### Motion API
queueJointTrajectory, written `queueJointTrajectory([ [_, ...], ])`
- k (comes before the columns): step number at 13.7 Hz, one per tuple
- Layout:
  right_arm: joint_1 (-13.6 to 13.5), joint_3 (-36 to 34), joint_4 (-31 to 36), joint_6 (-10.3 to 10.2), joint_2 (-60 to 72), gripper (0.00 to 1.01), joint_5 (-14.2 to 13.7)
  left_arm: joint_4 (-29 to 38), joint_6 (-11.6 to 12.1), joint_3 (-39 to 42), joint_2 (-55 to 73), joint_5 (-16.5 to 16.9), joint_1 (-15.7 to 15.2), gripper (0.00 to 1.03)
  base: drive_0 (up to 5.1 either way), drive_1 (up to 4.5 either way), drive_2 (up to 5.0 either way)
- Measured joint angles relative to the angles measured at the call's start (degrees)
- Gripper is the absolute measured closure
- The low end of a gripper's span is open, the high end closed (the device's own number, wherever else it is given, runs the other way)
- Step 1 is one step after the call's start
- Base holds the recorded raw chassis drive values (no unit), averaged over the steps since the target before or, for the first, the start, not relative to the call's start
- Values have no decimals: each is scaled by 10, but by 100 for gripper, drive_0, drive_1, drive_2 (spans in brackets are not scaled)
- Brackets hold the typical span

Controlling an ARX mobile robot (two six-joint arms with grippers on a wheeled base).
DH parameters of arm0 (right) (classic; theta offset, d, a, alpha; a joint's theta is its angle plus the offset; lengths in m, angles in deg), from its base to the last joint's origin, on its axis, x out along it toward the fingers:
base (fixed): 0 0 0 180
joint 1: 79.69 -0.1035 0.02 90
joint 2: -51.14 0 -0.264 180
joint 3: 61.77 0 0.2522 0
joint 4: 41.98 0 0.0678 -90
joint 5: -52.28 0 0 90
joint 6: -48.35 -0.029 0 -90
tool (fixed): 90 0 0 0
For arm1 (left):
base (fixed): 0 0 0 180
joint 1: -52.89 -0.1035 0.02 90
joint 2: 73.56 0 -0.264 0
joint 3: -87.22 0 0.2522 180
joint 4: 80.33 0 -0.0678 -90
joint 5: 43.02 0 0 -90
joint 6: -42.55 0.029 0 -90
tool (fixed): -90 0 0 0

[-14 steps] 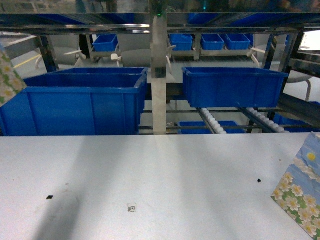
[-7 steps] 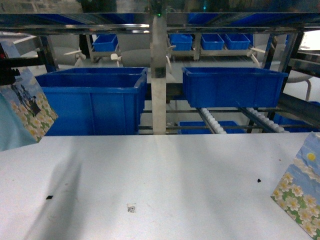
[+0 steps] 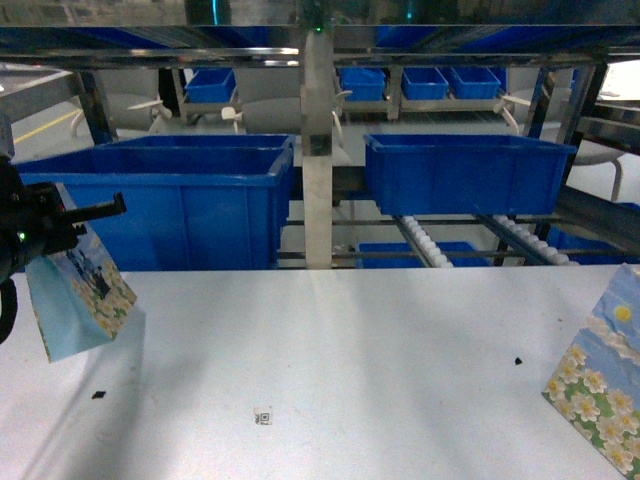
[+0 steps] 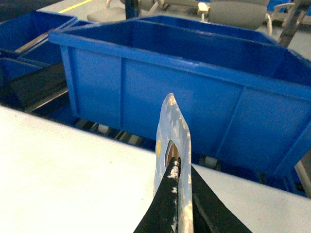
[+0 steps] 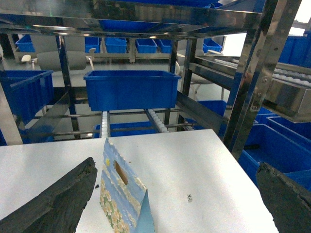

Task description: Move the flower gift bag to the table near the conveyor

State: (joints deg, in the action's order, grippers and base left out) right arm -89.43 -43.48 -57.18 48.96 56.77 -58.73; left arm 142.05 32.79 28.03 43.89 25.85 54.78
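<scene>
A flower gift bag (image 3: 82,297), pale blue with daisies, hangs at the far left just above the white table (image 3: 330,360). My left gripper (image 3: 45,240) is shut on its top edge. From the left wrist the bag's top (image 4: 171,127) shows edge-on, pinched between the black fingers (image 4: 167,204). A second flower gift bag (image 3: 602,392) stands at the table's right edge. In the right wrist view this bag (image 5: 121,194) stands near the left finger of my wide-open right gripper (image 5: 177,167), untouched. The conveyor (image 3: 428,246) with its white-wheeled roller tracks slopes behind the table.
Two large blue bins (image 3: 170,200) (image 3: 462,172) sit in the steel rack behind the table's far edge, and a steel post (image 3: 318,150) stands between them. A small code sticker (image 3: 263,415) and black specks (image 3: 99,394) lie on the table. More blue bins (image 5: 277,145) stand to the right.
My left gripper has brought its bag rightward and downward from the left edge, so it now hangs lower over the table. The bag on the right has not moved.
</scene>
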Motion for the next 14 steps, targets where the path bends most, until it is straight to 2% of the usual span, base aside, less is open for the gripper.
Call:
queueJointTrajectory([
  [3,0,0,0,0,0,3,0,13,-8,20,5,2,3,101,0,0,0],
  [6,0,0,0,0,0,3,0,28,-10,74,-13,5,18,101,0,0,0],
  [9,0,0,0,0,0,3,0,57,-10,125,-26,4,17,101,0,0,0],
  [12,0,0,0,0,0,3,0,56,-9,184,-67,6,22,101,0,0,0],
  [13,0,0,0,0,0,3,0,57,-7,205,-86,5,27,94,0,0,0],
  [14,0,0,0,0,0,3,0,55,-3,224,-101,3,32,81,0,0,0],
])
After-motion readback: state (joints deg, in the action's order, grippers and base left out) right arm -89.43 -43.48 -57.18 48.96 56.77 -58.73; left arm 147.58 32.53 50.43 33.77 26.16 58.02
